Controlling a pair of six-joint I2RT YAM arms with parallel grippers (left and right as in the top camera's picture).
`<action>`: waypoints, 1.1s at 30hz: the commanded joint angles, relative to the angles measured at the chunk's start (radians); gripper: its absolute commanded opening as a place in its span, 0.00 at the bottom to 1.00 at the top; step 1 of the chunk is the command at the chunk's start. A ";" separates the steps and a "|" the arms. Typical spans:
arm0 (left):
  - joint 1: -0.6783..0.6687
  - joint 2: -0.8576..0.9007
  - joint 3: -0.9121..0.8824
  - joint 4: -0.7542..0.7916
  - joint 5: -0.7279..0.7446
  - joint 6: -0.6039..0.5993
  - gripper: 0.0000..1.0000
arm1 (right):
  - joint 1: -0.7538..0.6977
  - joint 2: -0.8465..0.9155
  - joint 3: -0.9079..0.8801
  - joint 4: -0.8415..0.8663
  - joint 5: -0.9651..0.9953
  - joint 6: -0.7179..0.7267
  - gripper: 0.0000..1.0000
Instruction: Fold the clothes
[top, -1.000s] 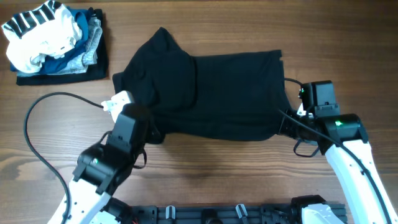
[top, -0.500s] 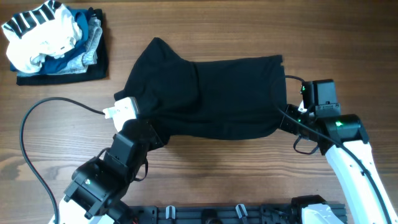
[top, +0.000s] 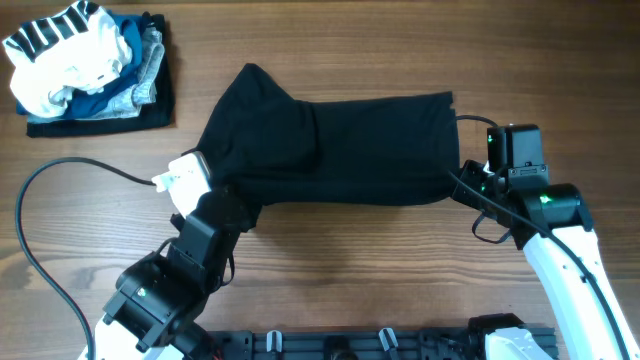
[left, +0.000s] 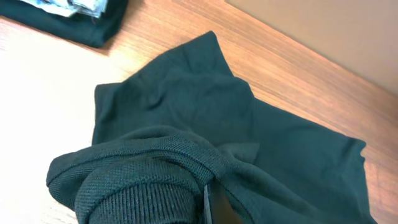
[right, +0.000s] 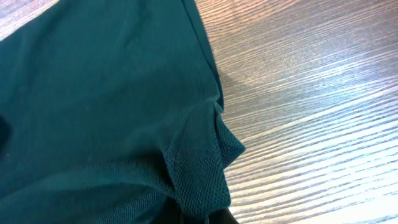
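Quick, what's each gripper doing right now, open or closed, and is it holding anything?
Left gripper: closed, gripping the near left edge of the black garment.
Right gripper: closed, gripping the black garment's right edge.

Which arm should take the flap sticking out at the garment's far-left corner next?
Left, probably. The left tool grips the black garment at the end bearing the flap; the right tool holds the opposite end.
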 joint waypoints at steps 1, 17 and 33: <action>-0.005 0.025 0.023 0.002 -0.093 -0.009 0.04 | 0.004 -0.018 0.009 -0.002 0.025 0.010 0.04; 0.048 0.330 0.023 -0.013 -0.071 -0.013 0.04 | 0.004 0.121 0.009 -0.154 -0.153 0.055 0.04; 0.250 0.624 0.023 0.230 0.053 0.075 0.04 | -0.023 0.351 0.109 -0.026 -0.179 0.055 0.04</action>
